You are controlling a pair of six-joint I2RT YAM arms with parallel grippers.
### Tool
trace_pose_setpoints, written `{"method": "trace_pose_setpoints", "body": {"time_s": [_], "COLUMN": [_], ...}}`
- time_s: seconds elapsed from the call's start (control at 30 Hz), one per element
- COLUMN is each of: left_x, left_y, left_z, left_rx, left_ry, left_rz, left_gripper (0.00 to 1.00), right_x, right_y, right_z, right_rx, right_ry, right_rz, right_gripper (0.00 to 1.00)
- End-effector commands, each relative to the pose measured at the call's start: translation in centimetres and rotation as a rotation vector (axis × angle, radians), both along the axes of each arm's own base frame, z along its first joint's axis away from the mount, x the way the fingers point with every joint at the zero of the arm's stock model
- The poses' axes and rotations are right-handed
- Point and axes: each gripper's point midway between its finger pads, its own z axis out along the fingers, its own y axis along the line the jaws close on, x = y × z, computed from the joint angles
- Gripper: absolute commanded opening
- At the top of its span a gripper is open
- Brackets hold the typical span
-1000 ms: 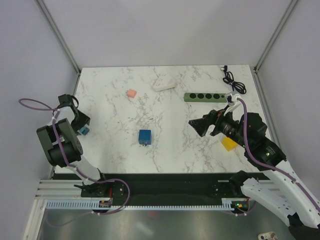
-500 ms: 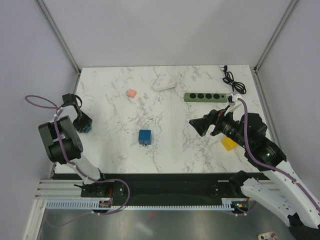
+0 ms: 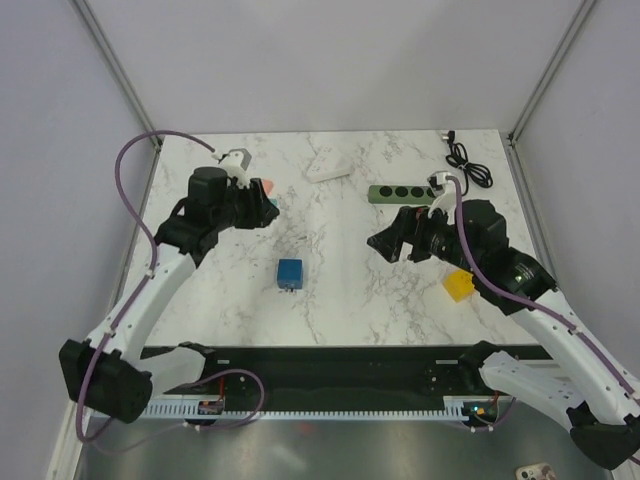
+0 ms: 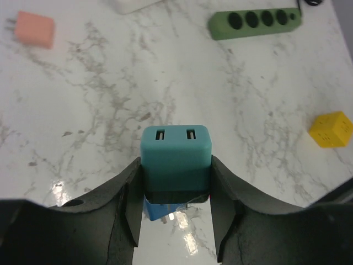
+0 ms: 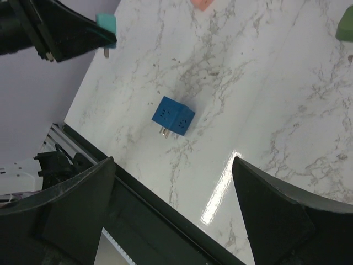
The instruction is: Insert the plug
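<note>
The bright-blue plug (image 3: 291, 273) lies on its side on the marble table, prongs toward the near edge; nothing holds it. It shows in the right wrist view (image 5: 173, 117), and a corner of it shows under the left jaws (image 4: 156, 211). The green power strip (image 3: 405, 193) lies at the back right, also in the left wrist view (image 4: 255, 22). My left gripper (image 3: 262, 208) is shut on a teal block (image 4: 176, 152), above the table and behind the plug. My right gripper (image 3: 385, 243) is open and empty, right of the plug.
A yellow block (image 3: 459, 285) sits under the right arm. A pink block (image 4: 35, 28) lies at the back left, beside the left gripper. A white adapter (image 3: 328, 167) and a coiled black cable (image 3: 468, 160) lie along the back edge.
My left arm has swung from the table's left edge out over the back-left part, carrying the teal block. My right gripper has shifted slightly back and left.
</note>
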Motion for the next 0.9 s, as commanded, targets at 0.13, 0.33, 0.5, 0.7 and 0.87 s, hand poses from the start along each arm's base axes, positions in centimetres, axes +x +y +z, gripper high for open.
{"method": "trace_pose_setpoints", "body": {"time_s": [0.13, 0.33, 0.5, 0.7, 0.87], "left_x": [-9.2, -15.0, -16.9, -17.5, -17.6], "left_y": [-8.1, -10.9, -12.1, -13.8, -15.1], "left_z": [3.9, 4.2, 3.5, 3.2, 2.8], "left_rx": [-0.084, -0.118, -0.086, -0.034, 0.001], "left_ry": [-0.178, -0.212, -0.229, -0.253, -0.254], "left_rz": [-0.493, -0.667, -0.728, -0.78, -0.809], "left_gripper": [0.02, 0.02, 0.02, 0.02, 0.02], "right_x": [-1.0, -1.8, -2.7, -2.8, -3.3], "right_y": [1.6, 3.8, 6.1, 7.5, 8.3], "right_z": [5.5, 3.7, 2.7, 1.6, 0.8], "right_rx": [0.092, 0.138, 0.219, 0.237, 0.237], "right_ry": [-0.044, 0.091, 0.226, 0.3, 0.327], "right_rz": [0.098, 0.191, 0.286, 0.347, 0.402], "right_gripper": [0.88, 0.76, 0.74, 0.68, 0.68]}}
